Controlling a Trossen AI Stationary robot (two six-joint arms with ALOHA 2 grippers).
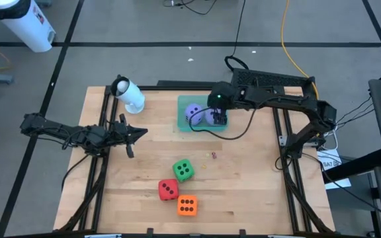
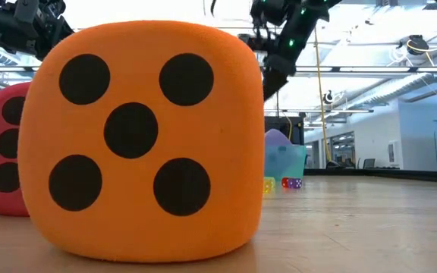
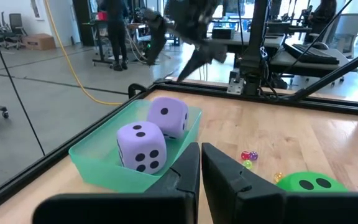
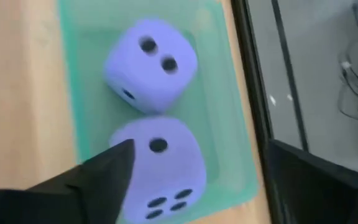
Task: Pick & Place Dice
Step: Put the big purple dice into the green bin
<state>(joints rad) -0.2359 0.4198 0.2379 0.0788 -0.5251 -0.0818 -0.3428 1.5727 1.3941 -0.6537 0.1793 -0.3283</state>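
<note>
Two light purple foam dice (image 1: 200, 114) are already held in the translucent teal plastic tray (image 1: 182, 123), the right gripper (image 1: 217, 119) being spread apart above them, while green (image 1: 183, 170), red (image 1: 168, 190) and orange (image 1: 187, 206) cubes are left on the wooden table (image 1: 243, 185).

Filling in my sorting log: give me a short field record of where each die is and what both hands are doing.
in tray: two purple dice
on table: green die, red die, orange die
right hand: open, above the tray's dice
left hand: shut, empty, at the table's left
</note>
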